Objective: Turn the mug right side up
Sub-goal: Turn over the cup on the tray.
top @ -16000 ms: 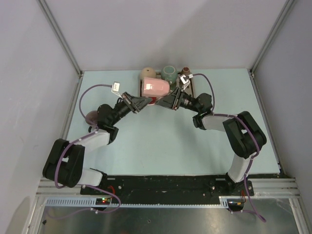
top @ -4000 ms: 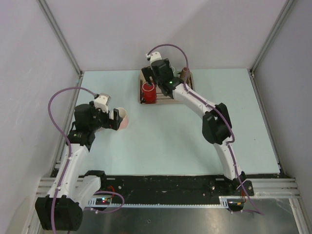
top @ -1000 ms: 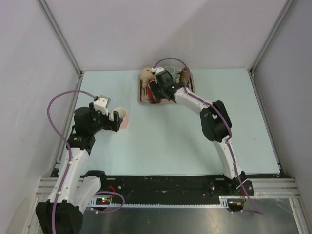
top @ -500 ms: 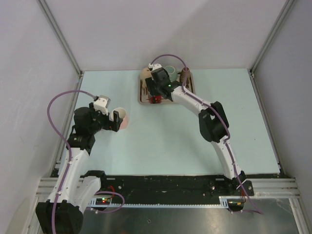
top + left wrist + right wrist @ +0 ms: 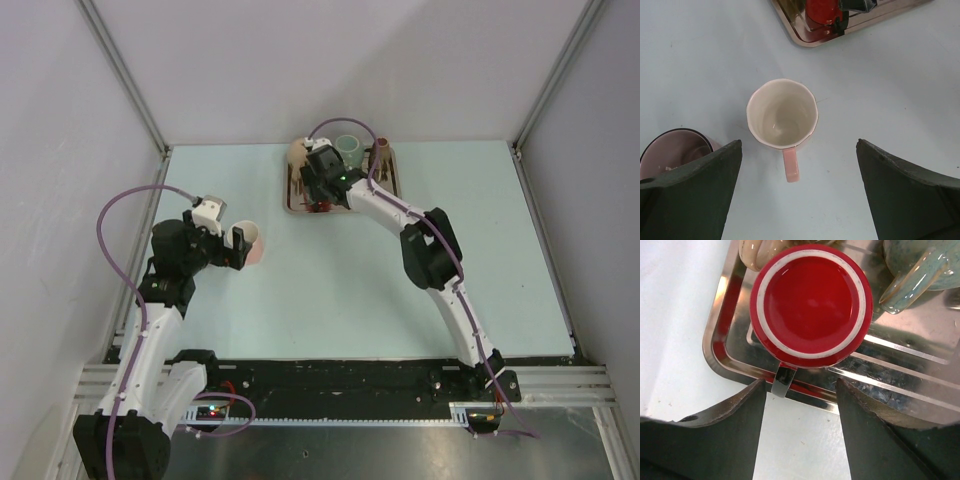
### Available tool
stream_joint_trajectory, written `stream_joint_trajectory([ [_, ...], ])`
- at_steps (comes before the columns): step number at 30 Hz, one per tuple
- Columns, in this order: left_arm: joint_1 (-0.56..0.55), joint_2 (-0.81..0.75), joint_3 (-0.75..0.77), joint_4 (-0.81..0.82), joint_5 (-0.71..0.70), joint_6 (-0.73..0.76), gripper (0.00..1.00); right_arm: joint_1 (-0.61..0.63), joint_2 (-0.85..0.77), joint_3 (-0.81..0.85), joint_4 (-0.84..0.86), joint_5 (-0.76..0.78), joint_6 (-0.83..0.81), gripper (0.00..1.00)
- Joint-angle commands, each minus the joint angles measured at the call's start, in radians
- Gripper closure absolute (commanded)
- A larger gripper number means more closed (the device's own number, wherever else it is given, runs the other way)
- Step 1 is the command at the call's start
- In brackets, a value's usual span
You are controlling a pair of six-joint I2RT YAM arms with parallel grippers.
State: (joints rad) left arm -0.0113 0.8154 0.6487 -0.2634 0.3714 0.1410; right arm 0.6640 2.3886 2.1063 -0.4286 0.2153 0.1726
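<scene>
Right, from the far left: a dark mug sits on the table, partly behind my left finger in the wrist view. Just beside it the pink mug stands upright on the table, mouth up, its handle pointing back toward the left gripper. That gripper hangs above it with its jaws spread as wide as they go, and nothing is between them.

Further right, at the back of the table, is the tray. A cream mug sits at its left end, touching or nearly touching the red mug. The red mug seems to be base up, since I see a flat red disc with a pale ring, though the glare leaves me unsure. Its handle points toward the tray's near rim. The right gripper hovers over that handle with its jaws partly spread and holding nothing. A teal mug lies on the tray to the right.
</scene>
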Motion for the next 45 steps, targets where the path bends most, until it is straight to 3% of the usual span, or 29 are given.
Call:
stream_joint_trajectory([
  [1,0.008,-0.01,-0.012,0.034,0.019,0.021,0.0,-0.001,0.018,0.056,-0.003,0.025,0.013,0.38],
  [28,0.008,0.002,-0.014,0.038,0.017,0.023,0.0,-0.024,0.067,0.107,-0.031,0.01,0.002,0.63],
  [45,0.008,-0.002,-0.014,0.039,0.018,0.021,0.0,-0.021,0.076,0.116,-0.036,0.073,-0.046,0.67],
])
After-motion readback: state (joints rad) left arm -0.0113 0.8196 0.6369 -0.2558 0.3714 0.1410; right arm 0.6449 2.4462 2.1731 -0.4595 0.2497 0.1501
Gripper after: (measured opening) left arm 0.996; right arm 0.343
